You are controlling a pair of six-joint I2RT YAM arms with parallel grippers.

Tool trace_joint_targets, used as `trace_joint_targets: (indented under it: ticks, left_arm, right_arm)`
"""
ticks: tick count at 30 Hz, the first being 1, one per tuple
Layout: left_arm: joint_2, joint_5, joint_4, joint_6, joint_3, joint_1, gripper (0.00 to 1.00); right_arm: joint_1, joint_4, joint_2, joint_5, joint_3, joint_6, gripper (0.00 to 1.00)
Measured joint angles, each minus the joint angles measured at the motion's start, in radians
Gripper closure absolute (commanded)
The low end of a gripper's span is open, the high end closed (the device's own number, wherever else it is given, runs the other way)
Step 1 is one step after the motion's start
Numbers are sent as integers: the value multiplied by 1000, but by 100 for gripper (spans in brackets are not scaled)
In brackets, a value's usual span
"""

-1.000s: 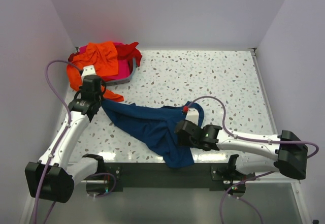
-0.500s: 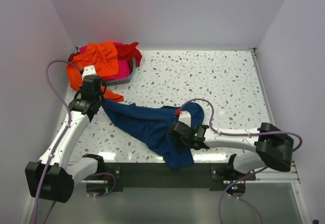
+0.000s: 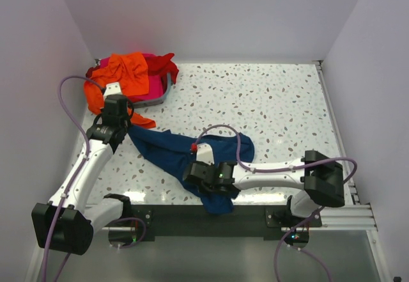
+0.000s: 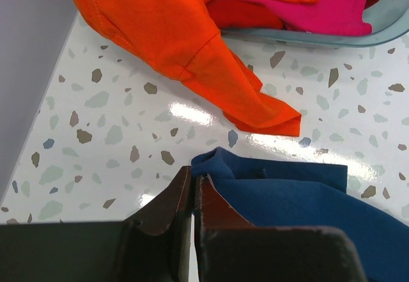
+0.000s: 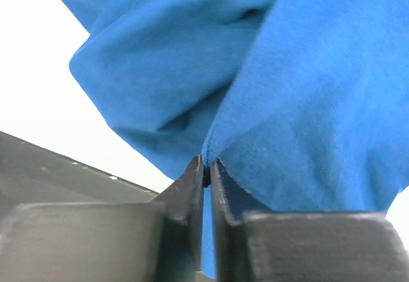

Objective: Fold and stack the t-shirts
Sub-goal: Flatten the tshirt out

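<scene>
Two tools: both are pinching the same navy t-shirt (image 3: 163,149), one at each end, most likely to pull it out flat before any fold.
Left tool (image 4: 193,178): its jaws are closing to a thin slit on a doubled corner of the navy cloth near the left edge of the tabletop (image 3: 275,103), seemingly anchoring that end.
Right tool (image 5: 206,167): its jaws are nipping a raised ridge of the same cloth, nearly shut, close to the front edge, where part of the shirt is spilling over.
Navy t-shirt: it is lying bunched and twisted in a long band between the two tools. The knit is soft and matte, and is sagging in deep rolls.
Waiting pile: the orange t-shirt (image 3: 128,71), pink t-shirt (image 3: 151,91) and red t-shirt (image 3: 163,64) are sitting crumpled in a grey tray (image 3: 167,93) at the far left corner. One orange sleeve is trailing onto the tabletop, just beside the left tool.
Tabletop: it is showing a glossy, speckled stone pattern, so cloth should be sliding over it easily.
Progress: by my judgement, nothing is folded or stacked yet.
</scene>
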Motion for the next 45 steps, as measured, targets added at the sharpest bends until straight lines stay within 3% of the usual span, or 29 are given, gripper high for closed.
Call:
trace_joint_targets:
  ticks: [1,3,8,11,16,21,32,40,42,45]
  left_arm:
    - [1,2,0,0,0,0,100]
    - [3,5,0,0,0,0,100]
    - [13,18,0,2,0,1,100]
    - [13,23,2,4,0,1,100]
    - [13,31,8,7,0,4,100]
    - [13,42,8,7,0,5,100]
    - [13,50,14,7,0,5,100]
    - [14,52,14,7,0,5,100]
    - [15,52,14,7,0,5,100]
    - [17,52,14,7,-1,5,100]
  right_arm:
    - [19,-10,33,9,31,4,78]
    - [44,-40,82,17,75,13,49]
    - [61,-100,85,41,75,55,36]
    - [61,-130,-19,73,19,103,33]
    - [61,-206,-329,126,-128,217,31]
    - [59,-232,-479,137,-301,330,32]
    - [58,-106,-494,91,-509,457,36]
    - [58,43,-457,78,-525,461,39]
    - [58,83,-440,77,-525,460,42]
    - [58,124,-414,75,-523,458,57]
